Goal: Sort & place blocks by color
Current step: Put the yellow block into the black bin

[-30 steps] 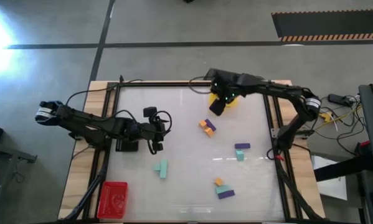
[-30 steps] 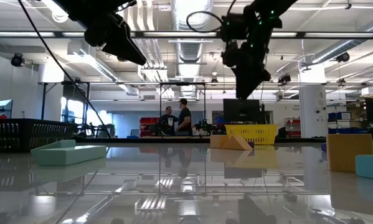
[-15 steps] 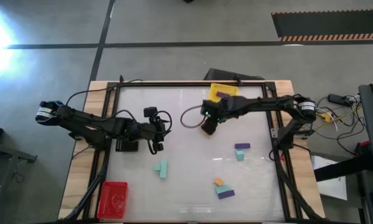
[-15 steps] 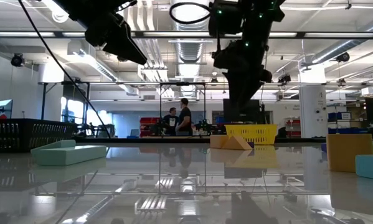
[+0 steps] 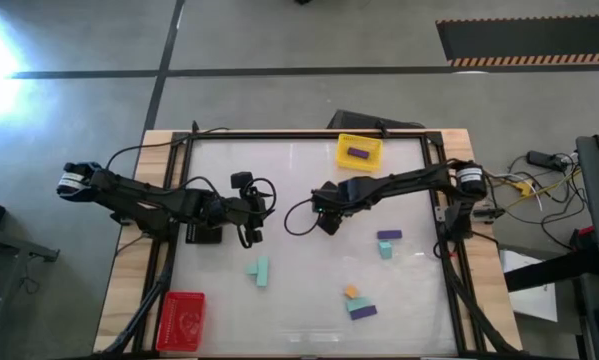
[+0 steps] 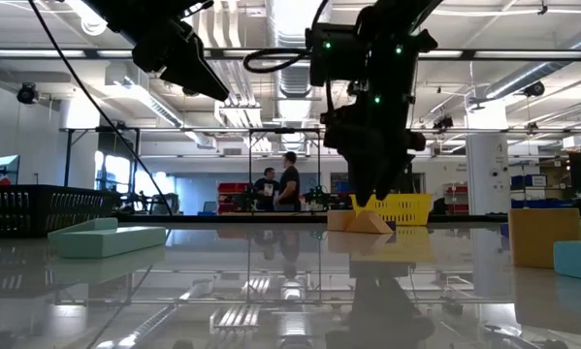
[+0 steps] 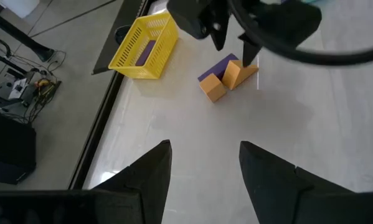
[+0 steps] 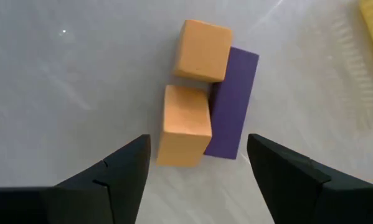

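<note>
High view: right gripper (image 5: 328,222) sits at frame centre over the counter (image 5: 299,300), hiding the blocks under it. Left gripper (image 5: 251,212) waits left of centre, beside a black tray (image 5: 205,235). Yellow tray (image 5: 359,152) at top centre holds a purple bar (image 5: 357,153). Red tray (image 5: 181,320) at lower left. Mint-teal bars (image 5: 260,270) below centre. Purple and teal pair (image 5: 387,241) right of centre. Orange, teal and purple cluster (image 5: 358,303) at lower right.

Low view: right gripper hangs at centre just above an orange block (image 6: 371,222), yellow tray behind it. Teal bar at left, orange and teal blocks at right edge. Two people (image 6: 275,184) stand far back in the room.

Left wrist view: left jaws part open, holding nothing. Right gripper at top, tips just over an orange cube, an orange triangular block and a purple bar.

Right wrist view: right jaws wide open, empty, either side of an orange cube and an orange triangular block touching a purple bar (image 8: 233,102) at frame centre.
</note>
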Available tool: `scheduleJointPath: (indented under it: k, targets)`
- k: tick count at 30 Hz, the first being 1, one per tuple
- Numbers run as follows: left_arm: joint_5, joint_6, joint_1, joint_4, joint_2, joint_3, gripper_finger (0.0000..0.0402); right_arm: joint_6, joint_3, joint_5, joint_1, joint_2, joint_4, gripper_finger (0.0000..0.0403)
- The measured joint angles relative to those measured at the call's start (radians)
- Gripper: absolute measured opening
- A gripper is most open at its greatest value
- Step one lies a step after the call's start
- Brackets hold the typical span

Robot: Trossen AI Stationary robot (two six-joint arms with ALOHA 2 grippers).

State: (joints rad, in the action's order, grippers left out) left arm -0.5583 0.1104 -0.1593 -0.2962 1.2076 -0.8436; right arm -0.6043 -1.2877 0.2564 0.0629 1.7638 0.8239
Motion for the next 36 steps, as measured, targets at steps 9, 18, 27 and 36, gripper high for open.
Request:
scheduleJointPath:
  k: [9,18,27,36]
  targets:
    - [0.000,0.000,0.000,0.000,0.000,0.000,0.0173,-0.017,0.000,0.007,0.000,0.056,-0.031,0.0257]
    - [0.000,0.000,0.000,0.000,0.000,0.000,0.0173,-0.027,0.000,0.007,0.000,0.069,-0.068,0.0237]
    - [0.001,0.001,0.000,0.000,0.000,0.000,0.0173,-0.034,0.000,0.005,0.000,0.069,-0.075,0.0172]
    - [0.001,0.001,0.000,0.000,0.000,0.000,0.0173,-0.044,0.000,-0.001,0.000,0.066,-0.074,0.0112]
